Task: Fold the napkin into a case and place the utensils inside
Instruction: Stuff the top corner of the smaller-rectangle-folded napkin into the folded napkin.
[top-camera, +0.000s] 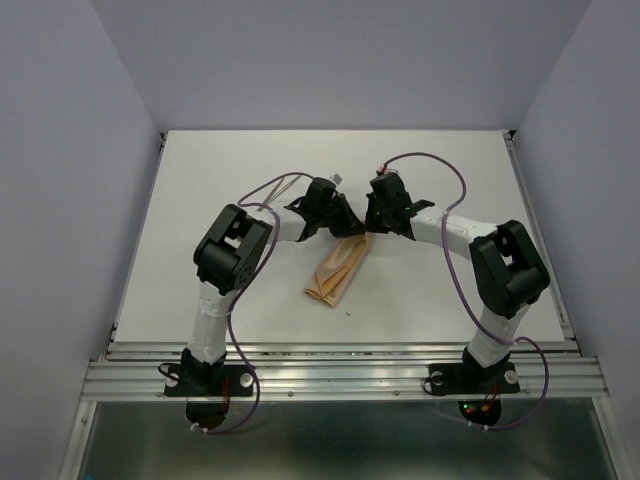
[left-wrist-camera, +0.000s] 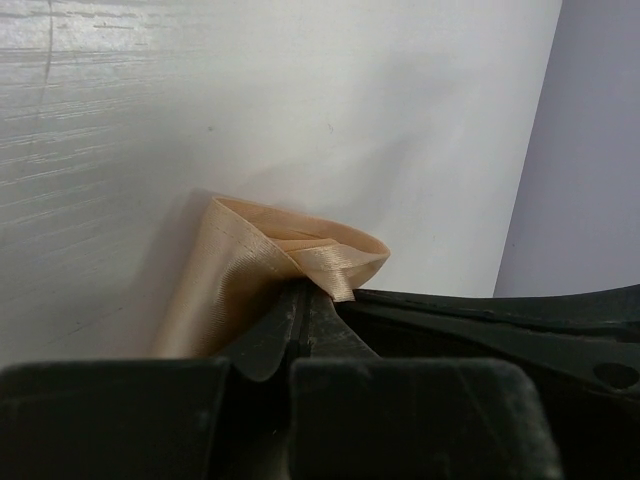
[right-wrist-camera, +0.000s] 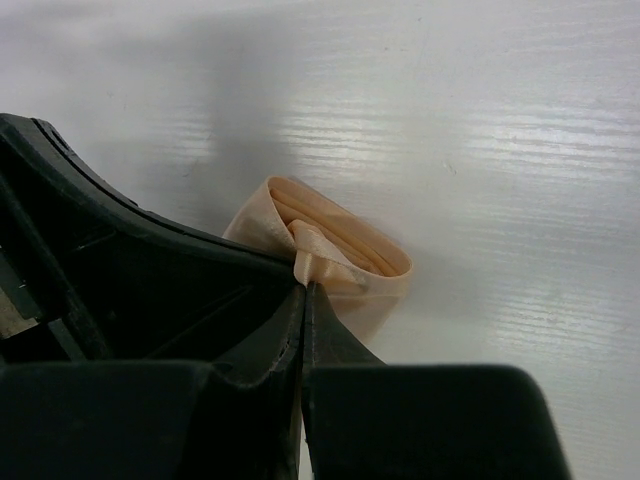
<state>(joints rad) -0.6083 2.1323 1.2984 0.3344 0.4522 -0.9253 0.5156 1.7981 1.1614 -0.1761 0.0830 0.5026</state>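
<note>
We list: folded peach-orange cloth napkin (top-camera: 337, 272) on white table (top-camera: 200, 200), far end clamped by left fingers (left-wrist-camera: 272, 335) and right fingers (right-wrist-camera: 335, 345).

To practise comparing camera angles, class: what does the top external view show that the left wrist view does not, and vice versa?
Only the top external view: the left arm, the right arm, and the folded napkin at full length across the white table. Only the left wrist view: the left gripper shut, pinching the napkin's edge, its layers bulging into a loop. Both: the napkin, both grippers and the table.
</note>
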